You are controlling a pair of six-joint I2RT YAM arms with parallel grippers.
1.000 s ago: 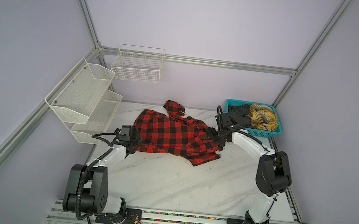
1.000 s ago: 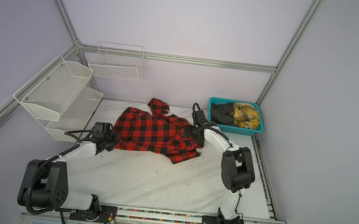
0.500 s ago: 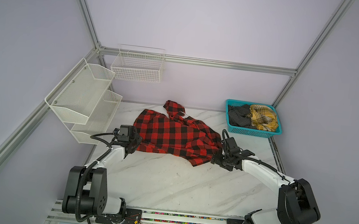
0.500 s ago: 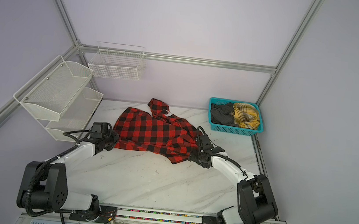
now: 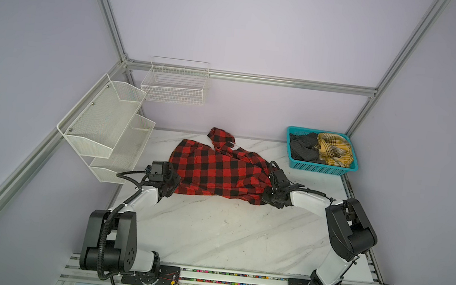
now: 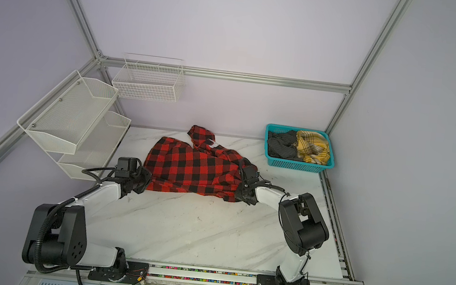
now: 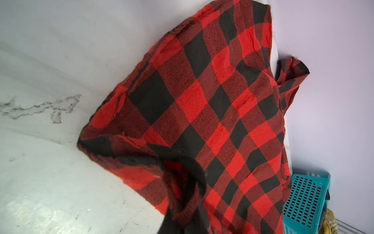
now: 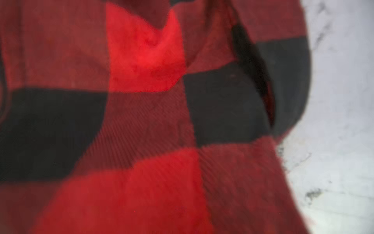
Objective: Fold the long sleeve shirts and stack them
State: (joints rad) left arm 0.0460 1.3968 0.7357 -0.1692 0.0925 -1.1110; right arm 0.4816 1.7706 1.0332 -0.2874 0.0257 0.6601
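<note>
Marble tabletop (image 5: 225, 236) is carrying the red-and-black shirt (image 5: 217, 171). Left gripper (image 5: 173, 183) is pinching its left corner; right gripper (image 5: 268, 196) is sitting closed at its right edge (fingertips hidden).

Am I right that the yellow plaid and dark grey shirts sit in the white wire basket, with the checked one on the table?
No: both top views show the yellow plaid shirt and dark grey shirt in the teal basket; the rest is right.
</note>
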